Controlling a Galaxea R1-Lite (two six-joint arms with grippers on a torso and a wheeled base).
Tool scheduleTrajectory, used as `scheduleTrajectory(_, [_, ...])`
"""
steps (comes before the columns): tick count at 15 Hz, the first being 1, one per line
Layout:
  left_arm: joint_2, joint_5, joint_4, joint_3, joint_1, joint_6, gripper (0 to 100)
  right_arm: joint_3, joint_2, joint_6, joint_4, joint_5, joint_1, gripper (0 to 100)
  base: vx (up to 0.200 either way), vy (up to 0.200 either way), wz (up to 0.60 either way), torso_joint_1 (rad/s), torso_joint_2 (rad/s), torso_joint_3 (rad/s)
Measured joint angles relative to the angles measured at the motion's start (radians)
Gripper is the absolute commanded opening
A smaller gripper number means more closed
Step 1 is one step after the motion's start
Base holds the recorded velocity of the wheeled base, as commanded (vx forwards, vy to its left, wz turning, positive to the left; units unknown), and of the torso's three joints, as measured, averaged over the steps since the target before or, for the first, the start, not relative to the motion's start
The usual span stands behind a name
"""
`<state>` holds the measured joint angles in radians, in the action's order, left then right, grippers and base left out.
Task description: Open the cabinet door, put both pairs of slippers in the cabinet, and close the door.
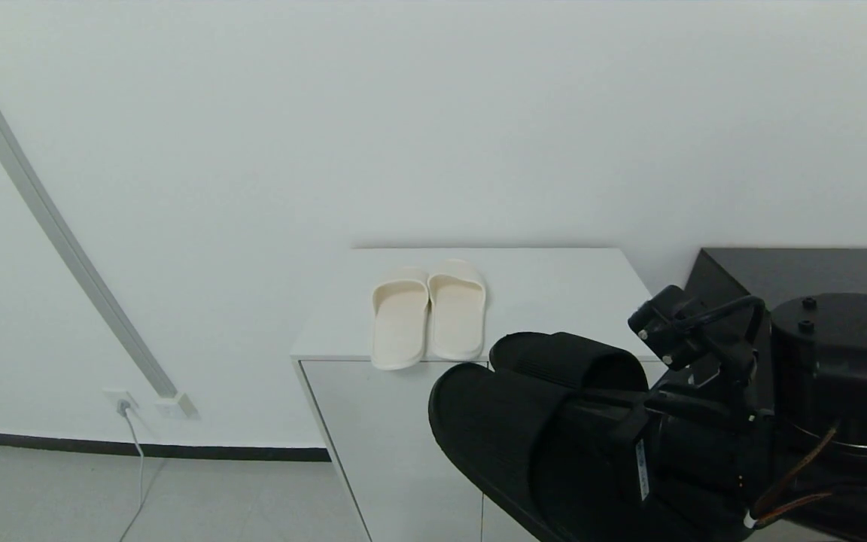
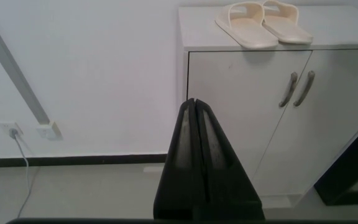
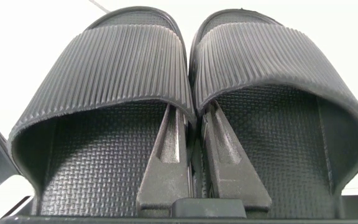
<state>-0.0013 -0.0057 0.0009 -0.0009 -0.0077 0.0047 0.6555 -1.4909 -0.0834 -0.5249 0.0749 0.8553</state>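
A cream pair of slippers (image 1: 428, 312) lies side by side on top of the white cabinet (image 1: 554, 293), heels over its front edge. The left wrist view shows the cream slippers (image 2: 263, 22) above the two doors (image 2: 241, 93), both closed, with their handles (image 2: 297, 89) close together. The black pair of slippers (image 1: 531, 421) hangs in the air in front of the cabinet's right part. My right gripper (image 3: 192, 112) is shut on the two inner edges of the black slippers (image 3: 123, 74), pinching them together. My left gripper (image 2: 195, 102) is shut and holds nothing, low and to the left of the cabinet front.
A dark piece of furniture (image 1: 780, 271) stands against the cabinet's right side. A wall socket with a hanging cable (image 1: 123, 403) and a grey slanted strip (image 1: 50, 218) are on the wall to the left. Open floor (image 1: 140, 497) lies left of the cabinet.
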Motion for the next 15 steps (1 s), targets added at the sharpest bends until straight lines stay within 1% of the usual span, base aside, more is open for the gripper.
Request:
scheduleTrajectory(7, [0.0, 0.0, 0.001, 0.0, 0.0, 0.0, 0, -0.002, 0.001, 0.0, 0.001, 0.0, 0.001, 0, 0.0, 0.0, 0.0, -0.162, 0.38, 0.205])
scheduleTrajectory(15, [0.0, 0.001, 0.001, 0.0, 0.001, 0.002, 0, -0.018, 0.0, 0.0, 0.0, 0.004, 0.0, 0, 0.0, 0.0, 0.0, -0.224, 0.53, 0.309])
